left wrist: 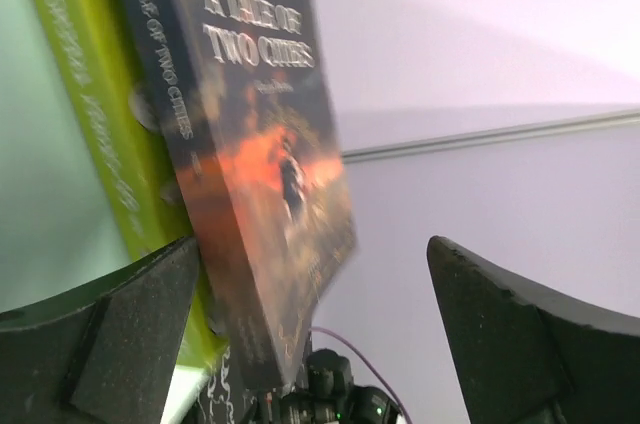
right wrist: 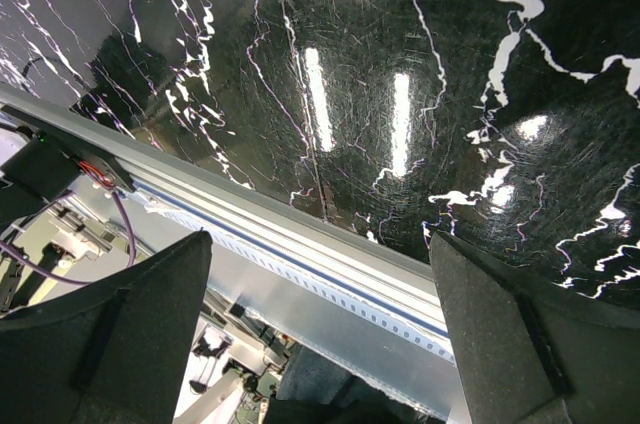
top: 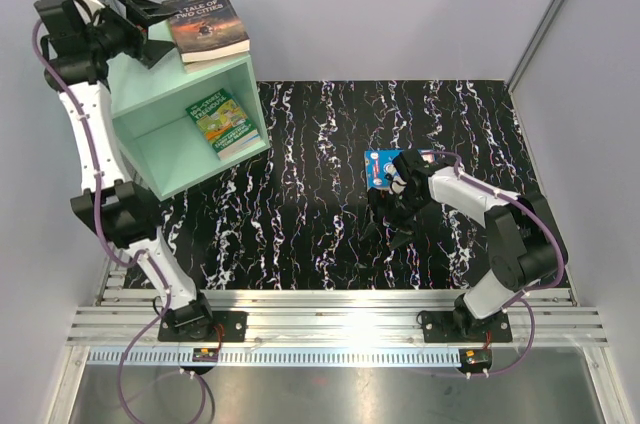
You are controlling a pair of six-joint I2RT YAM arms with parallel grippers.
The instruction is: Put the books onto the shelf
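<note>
**Worktop** [top: 310, 214]: the marbled stretch between the shelf [top: 150, 134] and the right arm [top: 490, 214] is lying open for passage. A green book is taking up the shelf's lower side, and the space above it is standing free. The dark book [top: 207, 24] is occupying the shelf's top, between the spread fingers of the left tool [left wrist: 312, 244]. Grey walls [top: 590, 94] are closing in both sides.
</note>
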